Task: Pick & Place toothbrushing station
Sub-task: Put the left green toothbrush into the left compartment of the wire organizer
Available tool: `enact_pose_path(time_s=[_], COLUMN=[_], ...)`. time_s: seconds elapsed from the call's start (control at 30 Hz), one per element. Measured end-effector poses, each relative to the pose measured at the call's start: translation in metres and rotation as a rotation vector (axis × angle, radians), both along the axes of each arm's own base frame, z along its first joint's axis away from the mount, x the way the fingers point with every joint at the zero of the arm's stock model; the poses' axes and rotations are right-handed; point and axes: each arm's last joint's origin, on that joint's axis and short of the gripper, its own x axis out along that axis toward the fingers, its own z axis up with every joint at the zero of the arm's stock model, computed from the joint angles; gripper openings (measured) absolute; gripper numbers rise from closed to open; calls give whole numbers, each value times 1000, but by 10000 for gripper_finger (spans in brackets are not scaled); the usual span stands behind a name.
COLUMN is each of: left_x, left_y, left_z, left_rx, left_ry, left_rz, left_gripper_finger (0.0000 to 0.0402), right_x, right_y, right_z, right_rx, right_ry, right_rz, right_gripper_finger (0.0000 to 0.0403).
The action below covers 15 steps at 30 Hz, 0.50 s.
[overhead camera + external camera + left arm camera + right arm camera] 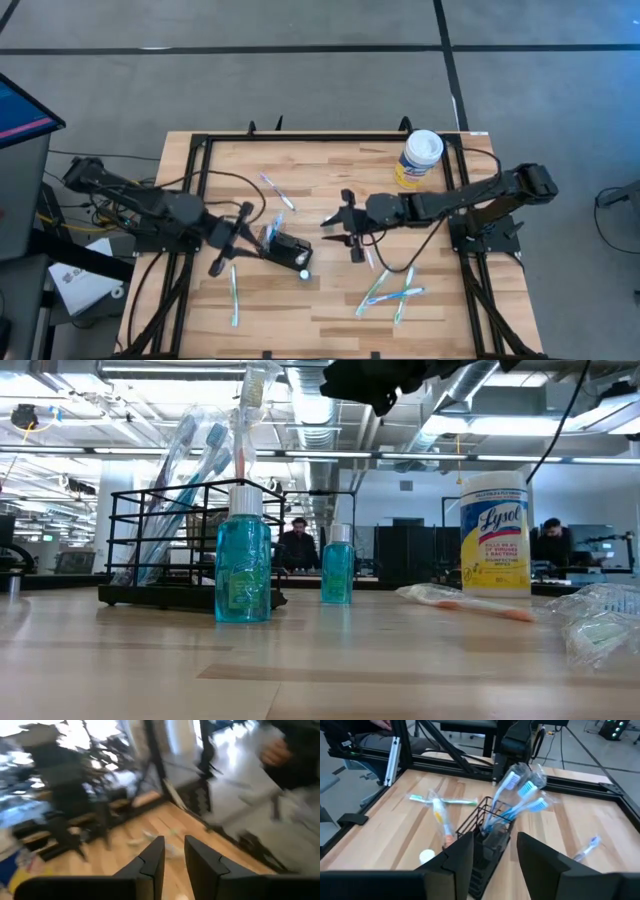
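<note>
Two grippers hover over mid-table. The left gripper (222, 252), jaws narrowly parted and empty, sits just left of the toothbrushing station (283, 247), a black wire holder partly hidden by wrapped toothbrushes (522, 795). The right gripper (340, 230) spreads released on the station's right.

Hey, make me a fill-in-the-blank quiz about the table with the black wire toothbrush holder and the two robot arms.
1. The yellow canister has a ___ lid.
2. The black wire holder, between the left gripper and the right gripper, is stocked with ___.
3. The right gripper's fingers are ___.
4. In the low view, ___ clear bottles of blue-green liquid stand on the wooden table.

Missing words: white; toothbrushes; open; two.
</note>
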Motion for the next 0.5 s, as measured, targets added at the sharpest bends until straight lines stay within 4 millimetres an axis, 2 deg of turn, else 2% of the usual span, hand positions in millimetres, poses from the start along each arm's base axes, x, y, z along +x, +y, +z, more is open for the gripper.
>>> enact_pose_path(time_s=[0.13,0.27,0.37,0.5], left_x=[-1,11,23,39], left_y=[-8,-22,-42,-74], left_z=[9,13,18,14], left_rx=[98,158,243,451], left_ry=[93,221,350,545], left_rz=[-63,-108,-154,-162], left_gripper_finger=[54,34,20,5], right_x=[2,2,2,1], right_y=[-4,-10,-14,-16], right_z=[-3,-5,-7,-8], right_rx=[1,27,41,40], right_ry=[12,36,53,70], right_rz=[-16,-43,-62,-69], right_gripper_finger=[138,137,139,137])
